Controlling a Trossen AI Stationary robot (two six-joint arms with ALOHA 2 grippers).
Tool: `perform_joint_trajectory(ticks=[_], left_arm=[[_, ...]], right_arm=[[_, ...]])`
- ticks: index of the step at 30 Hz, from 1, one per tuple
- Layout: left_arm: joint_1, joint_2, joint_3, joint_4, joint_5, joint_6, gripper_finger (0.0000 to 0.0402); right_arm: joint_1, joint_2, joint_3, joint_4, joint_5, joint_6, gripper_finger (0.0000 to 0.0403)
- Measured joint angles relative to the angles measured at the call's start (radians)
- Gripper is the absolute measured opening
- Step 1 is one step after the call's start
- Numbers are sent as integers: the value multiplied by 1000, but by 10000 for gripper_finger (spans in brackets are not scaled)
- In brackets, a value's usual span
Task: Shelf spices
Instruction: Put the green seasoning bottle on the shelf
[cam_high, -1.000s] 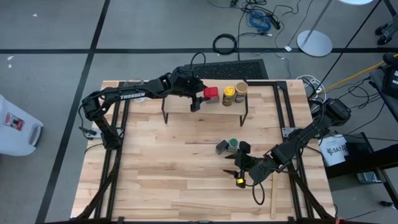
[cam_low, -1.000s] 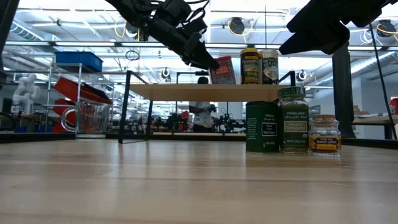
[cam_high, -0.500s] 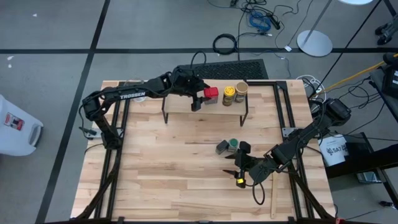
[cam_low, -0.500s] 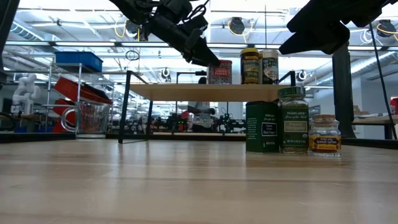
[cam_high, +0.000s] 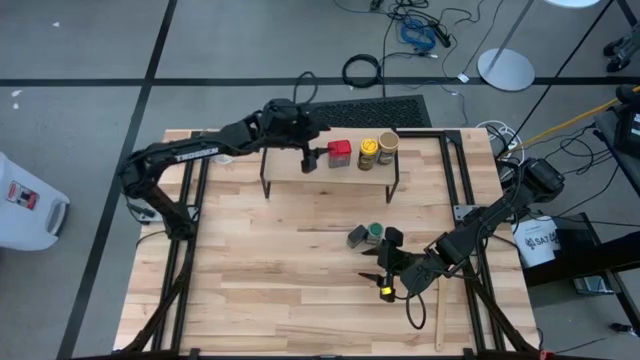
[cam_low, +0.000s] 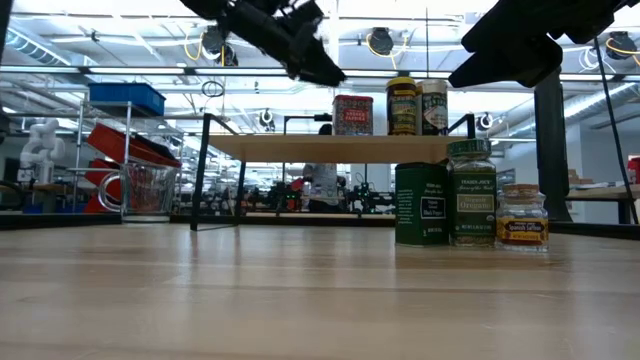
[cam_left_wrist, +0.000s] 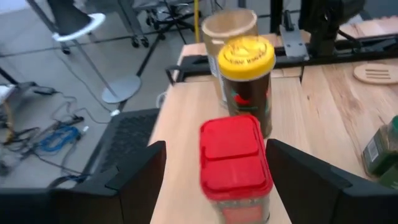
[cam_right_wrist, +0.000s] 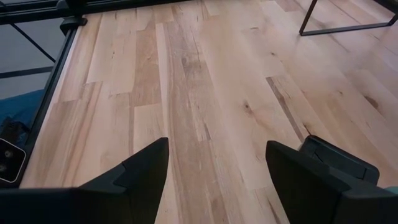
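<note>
In the left wrist view, the red square tin (cam_left_wrist: 235, 163) just ahead of the left gripper (cam_left_wrist: 214, 180) was blurred, its label unreadable; a green-lidded jar (cam_left_wrist: 382, 152) beyond was cut off at the edge.

3 spices (cam_high: 362, 152) on 1 shelf (cam_high: 285, 166), 3 more (cam_low: 470, 193) on the table (cam_high: 260, 260).

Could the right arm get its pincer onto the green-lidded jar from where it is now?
Perhaps. The right pincer hovers open beside the green-lidded jar, which stands on the table with the dark tin on its far side and a small jar on its near side, so neither side looks free.
</note>
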Motion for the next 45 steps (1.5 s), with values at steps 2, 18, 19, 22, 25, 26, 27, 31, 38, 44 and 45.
perform_joint_trajectory(ticks=[2,18,19,22,25,26,27,31,38,44,45], left_arm=[[-11,-34,0,-21,-24,-3,286],[-456,-115,-88,-217,-280,-238,286],[-482,-104,-108,-179,-327,-248,286],[-548,-63,-163,-5,-433,-281,286],[-595,-8,-194,113,-474,-322,286],[-605,16,-195,142,-496,-353,286],[-614,38,-195,163,-519,-385,286],[-620,114,-194,211,-573,-469,286],[-620,244,-186,275,-569,-581,286],[-619,290,-183,295,-635,-612,286],[-619,292,-183,302,-648,-627,286]], right_arm=[[1,0,0,0,0,0,256],[3,-5,0,-17,0,7,256],[4,-8,0,-21,-1,14,256],[4,-23,1,-48,-2,48,256],[7,-42,1,-99,-3,93,256],[11,-48,1,-118,-2,110,256],[15,-54,1,-137,-2,125,256],[25,-84,1,-225,-27,146,256],[25,-166,1,-336,-51,204,256],[29,-157,1,-340,-52,214,256],[29,-153,1,-341,-53,214,256]])
